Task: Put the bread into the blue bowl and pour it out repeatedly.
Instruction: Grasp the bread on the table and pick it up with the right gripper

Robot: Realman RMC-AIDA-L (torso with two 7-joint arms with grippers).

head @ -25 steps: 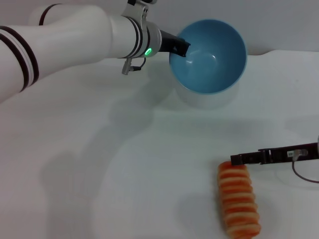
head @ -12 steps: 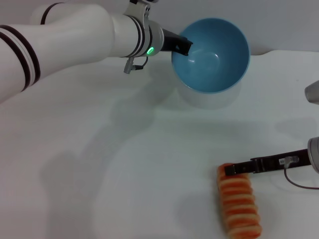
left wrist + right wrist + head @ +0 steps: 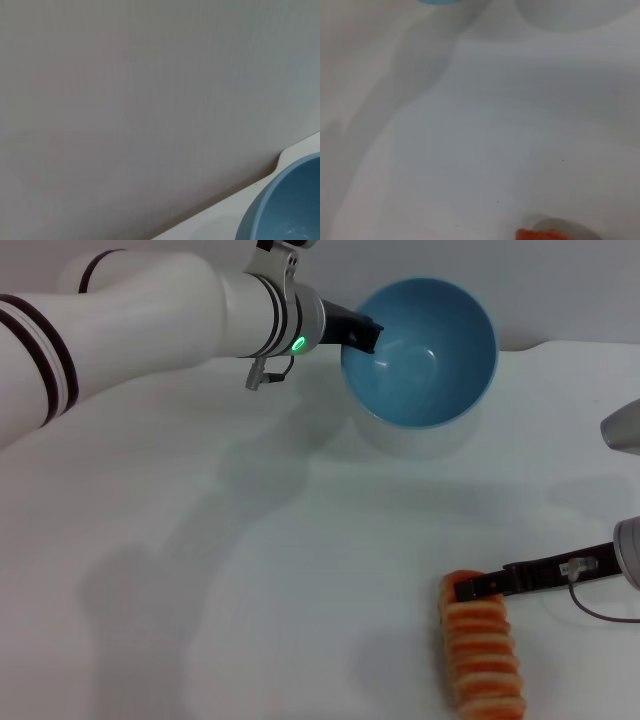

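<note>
Right gripper [image 3: 468,588] sits at the far end of the bread [image 3: 482,658], its dark finger lying across that end of the loaf and reaching in from the robot's right. Only one slim finger is distinguishable in the head view, so whether the gripper is apart or closed cannot be told. Contact with the loaf appears likely but is not confirmed.

Bread lies on the white worktop [image 3: 300,590], ridged orange-brown top upward. Its long axis runs from the right gripper back toward the robot, roughly square to the finger line. From the right gripper, almost the whole loaf extends on the near side. In the right wrist view only an orange sliver of the loaf shows at the frame edge.

Left gripper [image 3: 362,335] is clamped on the rim of the blue bowl [image 3: 425,360], holding it raised and tipped so the empty interior faces the robot. The bowl lies well apart from the right gripper, on its far side and somewhat toward the robot's left.

Judgement: the right arm is by far the nearer to the loaf and is the one placed to take it. A grasp across the short width suits the present finger orientation; the carry then runs away from the robot to the bowl mouth.
</note>
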